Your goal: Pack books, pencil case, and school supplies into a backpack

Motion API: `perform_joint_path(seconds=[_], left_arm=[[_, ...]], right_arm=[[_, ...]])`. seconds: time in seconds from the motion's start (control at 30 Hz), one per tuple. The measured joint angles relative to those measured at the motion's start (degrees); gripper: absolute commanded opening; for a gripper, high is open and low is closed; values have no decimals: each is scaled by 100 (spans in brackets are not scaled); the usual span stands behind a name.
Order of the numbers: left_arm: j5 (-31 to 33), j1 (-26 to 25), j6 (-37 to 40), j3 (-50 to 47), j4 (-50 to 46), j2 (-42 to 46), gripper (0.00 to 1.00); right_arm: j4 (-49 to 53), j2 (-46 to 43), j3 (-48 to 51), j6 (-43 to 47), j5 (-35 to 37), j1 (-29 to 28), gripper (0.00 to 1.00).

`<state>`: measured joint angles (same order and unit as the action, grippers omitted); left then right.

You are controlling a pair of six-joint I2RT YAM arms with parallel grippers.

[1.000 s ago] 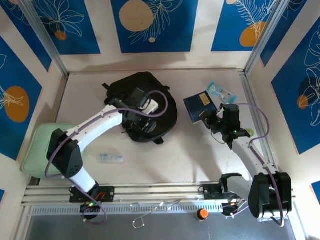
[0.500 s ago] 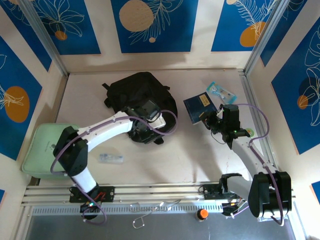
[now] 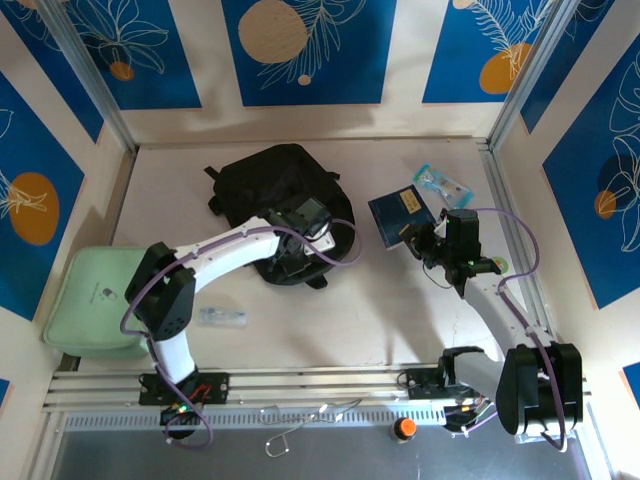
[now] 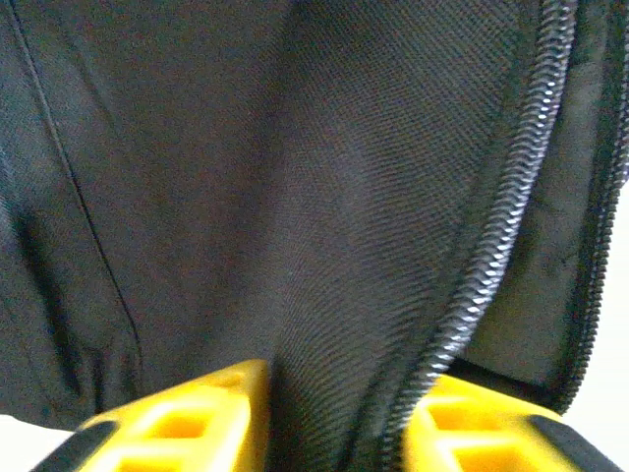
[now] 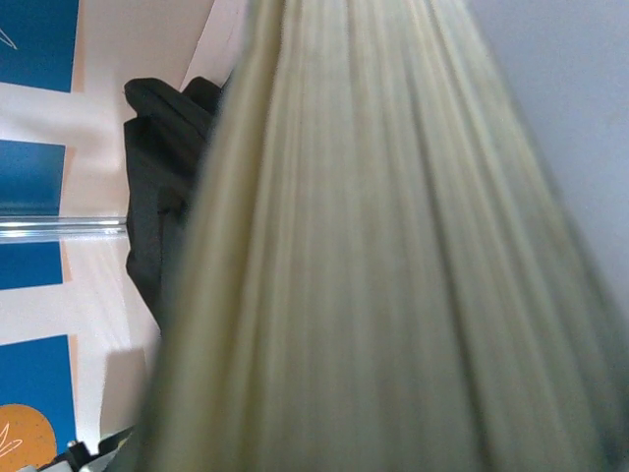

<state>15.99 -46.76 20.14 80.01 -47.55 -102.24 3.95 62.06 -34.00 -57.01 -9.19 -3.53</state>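
Nearest the arm bases, a small clear oblong packet (image 3: 222,317) lay flat on the pale, smooth tabletop (image 3: 350,320). At the left edge I noted a soft mint green case (image 3: 85,300), a rounded rectangle.

Further in, the left gripper (image 4: 339,379) sat on the near rim of the backpack (image 3: 270,180). Its yellow plastic fingers (image 4: 187,423) stood either side of a raised fold of coarse black woven fabric, with a line of zip teeth running up beside it. The jaws were open around that fold. The backpack lay slumped left of centre, a rounded, creased mass.

On the right, the right gripper (image 3: 413,238) met the near edge of the books (image 3: 395,210), dark navy and square-cornered, the top cover bearing a small yellow label. In the right wrist view their cream page edges passed blurred and very close, so I could not tell how the jaws stood.

Beyond the books lay a clear, teal-edged packet (image 3: 440,183).
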Motion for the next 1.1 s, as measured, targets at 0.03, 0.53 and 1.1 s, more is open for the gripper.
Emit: perform_joint_path(seconds=[0.03,0.53,1.1], left_arm=[[4,0,-13,11,2,0,22],[-20,345,-382,-87,531,844,0],[503,439,-785,-1056,2717,1858,0]], right_arm=[[2,0,0,0,0,4,6],[170,-264,4,2,-44,94,7],[44,-946,520,-409,160,-1495,8]])
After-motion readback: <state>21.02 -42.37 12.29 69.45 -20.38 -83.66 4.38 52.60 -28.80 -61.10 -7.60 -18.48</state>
